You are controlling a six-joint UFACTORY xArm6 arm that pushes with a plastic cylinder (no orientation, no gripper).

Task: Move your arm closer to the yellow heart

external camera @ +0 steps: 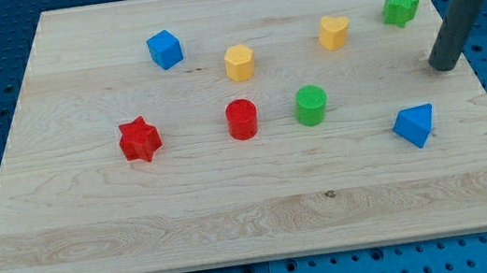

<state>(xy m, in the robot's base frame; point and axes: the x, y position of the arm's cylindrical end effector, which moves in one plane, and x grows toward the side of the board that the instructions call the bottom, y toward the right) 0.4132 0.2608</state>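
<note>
1. The arm comes in from the view's top right corner, and the dark rod slants down to the wooden board (pixel 236 222). There is no pincer on this rig to be apart or together, only the rod.
2. My tip (pixel 446 66) sits on the board near its right edge, touching no block.
3. The yellow heart (pixel 334 32) lies to the view's left of the tip and a little toward the top, well apart from it.
4. Near the tip is the green star (pixel 401 7), up and slightly left of it, close to the board's top edge.
5. Below the tip, a touch to the left, sits the blue triangular block (pixel 415 125).
6. Farther left, roughly level with the tip, stand the green cylinder (pixel 311 106) and then the red cylinder (pixel 241 119).
7. The yellow hexagonal block (pixel 239 62) is beyond the heart, farther from the tip.
8. Far across the board are the blue cube (pixel 164 49), toward the top, and the red star (pixel 139 139), the most distant of all.
</note>
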